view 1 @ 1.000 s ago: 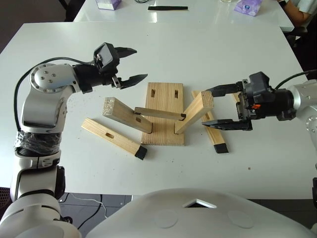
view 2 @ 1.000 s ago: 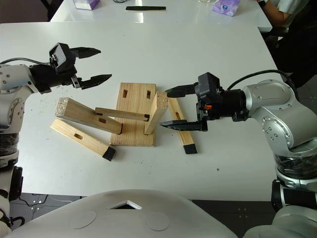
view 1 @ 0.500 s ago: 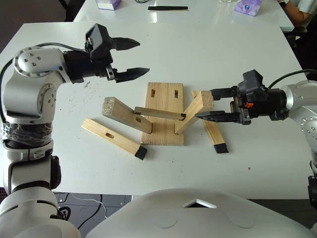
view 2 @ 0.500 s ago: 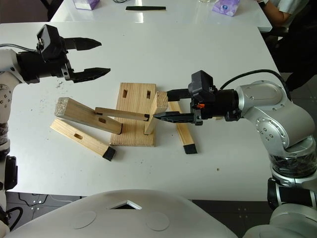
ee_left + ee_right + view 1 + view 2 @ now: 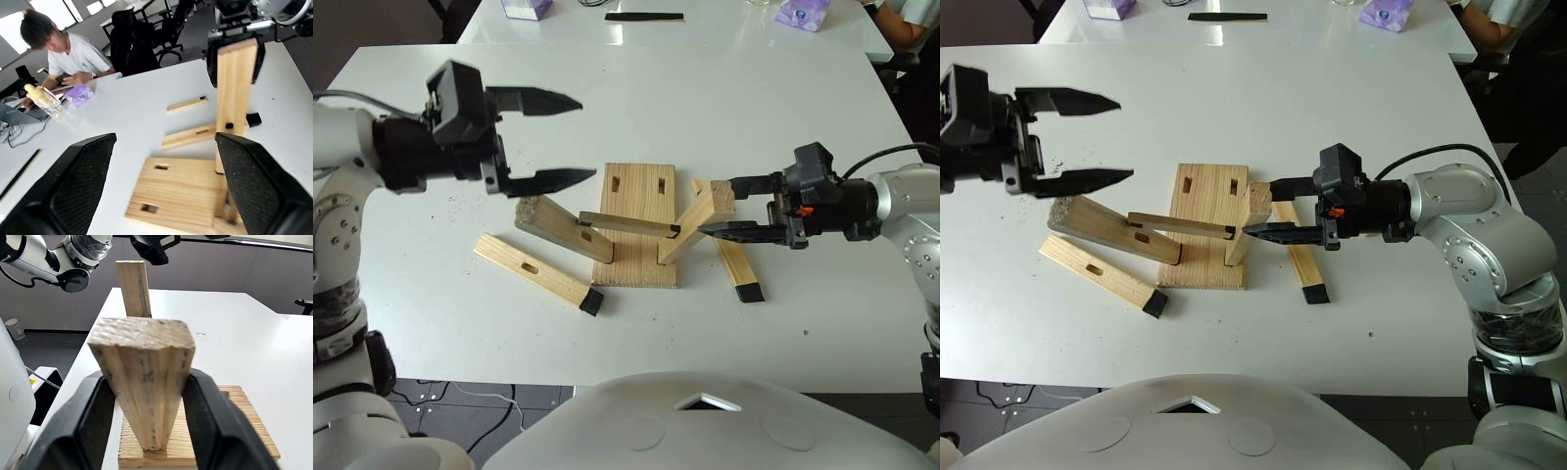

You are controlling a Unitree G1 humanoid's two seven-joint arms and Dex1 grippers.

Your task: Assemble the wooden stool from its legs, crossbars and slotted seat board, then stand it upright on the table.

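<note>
Two fingers of the right end effector [image 5: 717, 206] pinch the pale square wooden leg [image 5: 690, 233] at 3 o'clock of the slotted wooden seat board [image 5: 638, 201]; the spread left end effector [image 5: 582, 137] should steady the opposite leg [image 5: 563, 230].

A second white table [image 5: 724, 34] stands at the back, carrying a flat black strip [image 5: 645, 16] between a left purple packet [image 5: 527, 8] and a right purple packet [image 5: 800, 14]; black office chairs [image 5: 132, 41] stand beyond it
</note>
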